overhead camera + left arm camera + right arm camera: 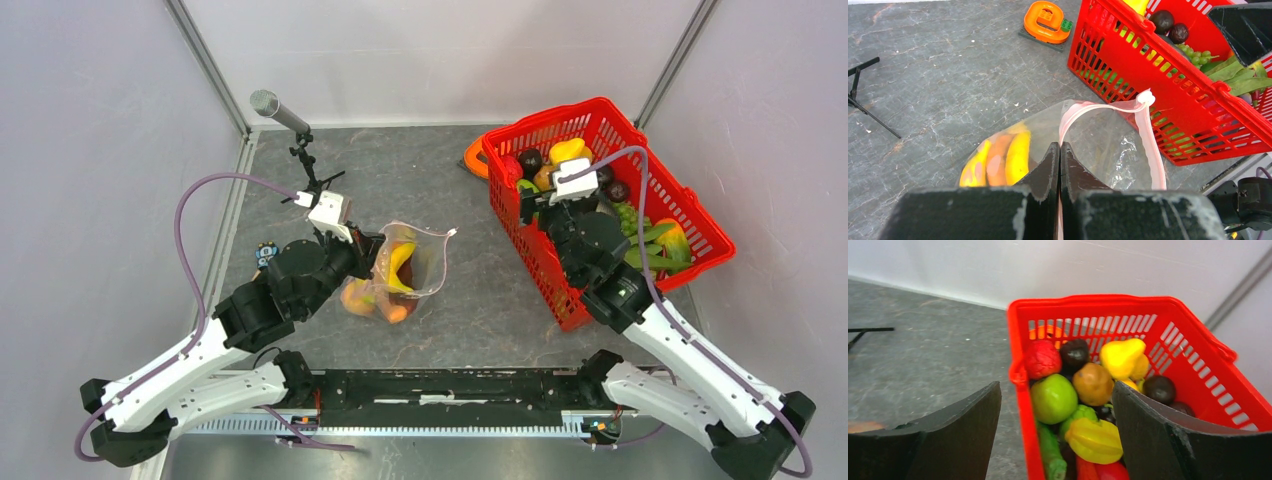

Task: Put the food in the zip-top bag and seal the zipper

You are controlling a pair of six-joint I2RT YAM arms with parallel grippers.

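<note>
Sitting at the right of the grey stone-look bench [480, 300], the red plastic mesh basket [540, 255] lies directly beneath the wide-open right tool [1054, 390], the nearer arm to the small plastic toy fruits [1093, 384] heaped inside. The clear plastic zip-top bag [425, 265], mouth facing the basket, holds a yellow toy banana [1018, 157]; the left tool [1059, 147] pinches its pale-pink zipper strip [1148, 145]; no writing readable

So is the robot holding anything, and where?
The left gripper pinches the zip-top bag at its mouth rim, on the pink zipper. The right gripper is open over the basket, holding nothing.
</note>
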